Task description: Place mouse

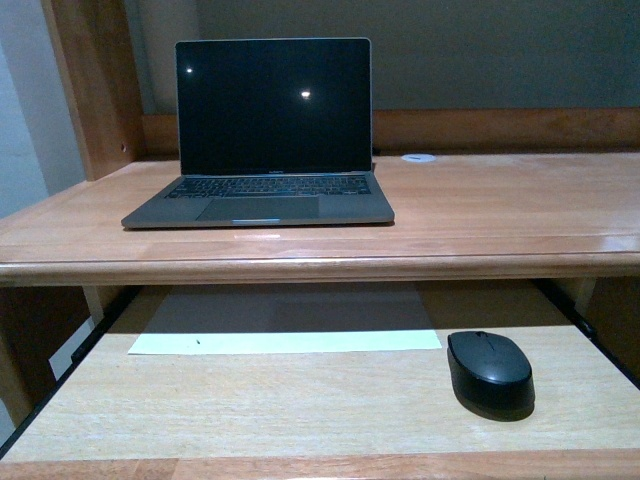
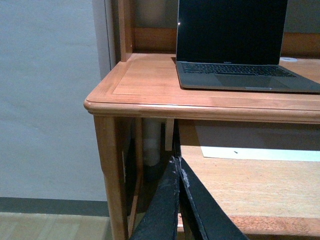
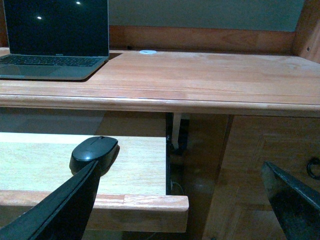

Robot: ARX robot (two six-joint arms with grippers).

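Mouse sits near right on the pull-out shelf, untouched. Judged light, rigid, smooth-domed, liable to slip; grip across its flanks. Right gripper spread wide; left gripper pressed together.

A warm wooden desk stands against a grey-green wall, with a paler pull-out shelf under its top. Beside it are a pale wall, dark skirting and a light floor.

A home or office workstation: a wooden desk with a pull-out keyboard shelf, an open laptop, and a small black mouse.
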